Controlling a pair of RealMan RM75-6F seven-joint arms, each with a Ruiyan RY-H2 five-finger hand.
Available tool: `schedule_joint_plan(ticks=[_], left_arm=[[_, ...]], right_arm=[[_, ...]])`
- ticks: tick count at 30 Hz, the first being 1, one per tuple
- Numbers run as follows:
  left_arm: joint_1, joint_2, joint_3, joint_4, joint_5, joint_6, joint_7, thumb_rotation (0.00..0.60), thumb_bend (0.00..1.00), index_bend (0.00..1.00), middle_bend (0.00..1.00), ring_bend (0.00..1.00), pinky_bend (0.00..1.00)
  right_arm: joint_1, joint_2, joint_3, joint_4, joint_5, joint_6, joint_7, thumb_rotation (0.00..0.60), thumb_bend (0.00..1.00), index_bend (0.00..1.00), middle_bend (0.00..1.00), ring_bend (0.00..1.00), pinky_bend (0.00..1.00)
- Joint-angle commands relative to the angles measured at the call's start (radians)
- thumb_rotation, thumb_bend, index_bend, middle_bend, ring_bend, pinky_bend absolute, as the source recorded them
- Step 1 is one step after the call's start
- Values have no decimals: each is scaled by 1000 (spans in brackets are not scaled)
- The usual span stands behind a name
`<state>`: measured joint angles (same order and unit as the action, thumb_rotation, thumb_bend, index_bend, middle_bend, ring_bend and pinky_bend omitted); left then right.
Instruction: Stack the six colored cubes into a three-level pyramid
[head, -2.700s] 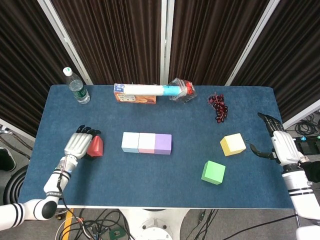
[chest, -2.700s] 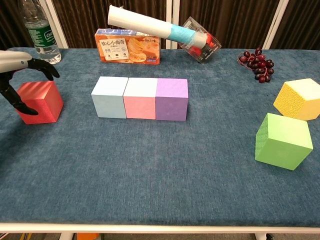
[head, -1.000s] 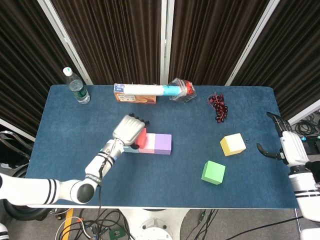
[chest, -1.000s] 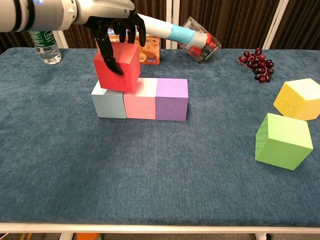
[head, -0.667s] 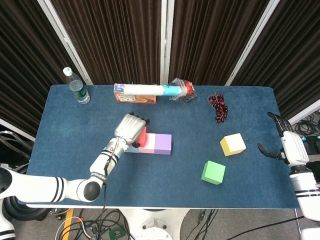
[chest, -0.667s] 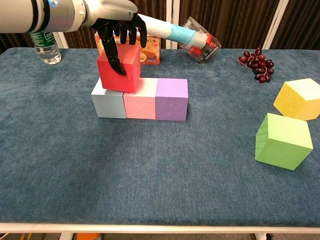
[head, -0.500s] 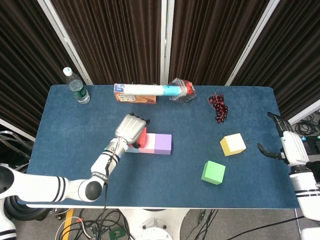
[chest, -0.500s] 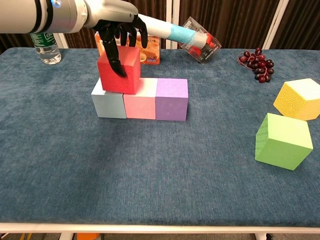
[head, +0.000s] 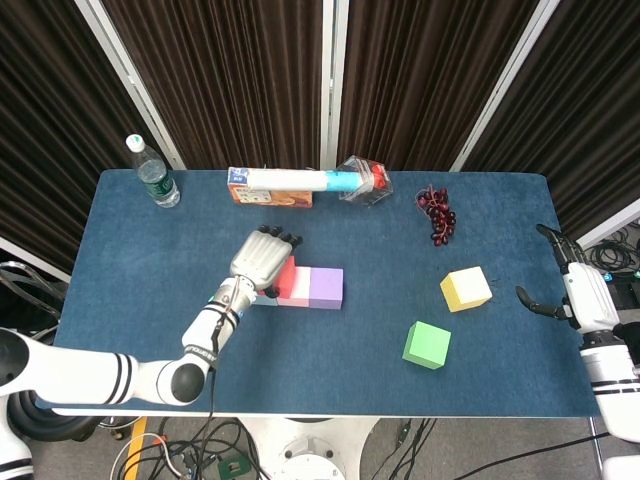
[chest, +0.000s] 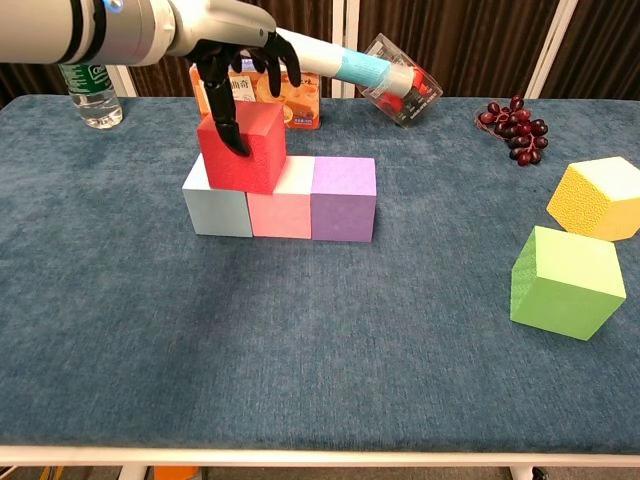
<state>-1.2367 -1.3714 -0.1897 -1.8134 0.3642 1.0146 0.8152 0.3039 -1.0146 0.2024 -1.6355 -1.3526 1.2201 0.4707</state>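
A red cube (chest: 250, 150) (head: 284, 277) sits on the row of light blue (chest: 215, 205), pink (chest: 280, 212) (head: 296, 295) and purple (chest: 343, 200) (head: 326, 287) cubes, straddling the blue and pink ones. My left hand (chest: 235, 50) (head: 262, 260) hovers over it. The thumb still touches the cube's front-left face, while the other fingers are spread and lifted off behind it. The yellow cube (chest: 598, 198) (head: 466, 289) and green cube (chest: 565, 282) (head: 427, 344) lie loose at the right. My right hand (head: 580, 295) hangs empty with fingers apart over the table's right edge.
Along the back edge stand a water bottle (chest: 82, 65) (head: 152, 172), an orange snack box (chest: 260, 95), a white and blue tube (chest: 310, 55) leaning on it, and a clear container (chest: 400, 85). Dark grapes (chest: 515, 125) (head: 437, 212) lie at the back right.
The left hand carried the red cube from the table's left onto the blue and pink cubes. Just now its fingers lifted off the cube's back and the cube settled level.
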Motion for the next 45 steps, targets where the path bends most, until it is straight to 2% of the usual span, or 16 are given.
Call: schedule_joint_plan(ticks=[1, 6, 10, 16, 22, 45], left_arm=[[13, 17, 17, -11, 50, -20, -23, 600, 2, 170, 203, 120, 156], [24, 18, 48, 2, 111, -42, -41, 600, 2, 170, 204, 120, 139], [22, 1, 49, 33, 122, -42, -54, 600, 2, 170, 217, 120, 125], [20, -14, 56, 54, 134, -28, -54, 600, 1, 197, 304, 123, 125], [26, -36, 47, 68, 151, 0, -68, 600, 1, 229, 409, 208, 125], [18, -45, 36, 57, 122, 23, -40, 600, 0, 229, 410, 208, 125]], right_arm=[[0, 1, 0, 0, 0, 0, 0, 600, 251, 0, 78, 0, 0], [0, -1, 0, -1, -1, 0, -1, 600, 251, 0, 79, 0, 0], [0, -1, 0, -2, -1, 0, -4, 600, 252, 0, 79, 0, 0], [0, -1, 1, -3, 4, -2, -3, 600, 253, 0, 78, 0, 0], [1, -2, 3, -2, 5, -3, -3, 600, 254, 0, 78, 0, 0], [-6, 5, 5, -8, 7, 5, -4, 600, 253, 0, 78, 0, 0]])
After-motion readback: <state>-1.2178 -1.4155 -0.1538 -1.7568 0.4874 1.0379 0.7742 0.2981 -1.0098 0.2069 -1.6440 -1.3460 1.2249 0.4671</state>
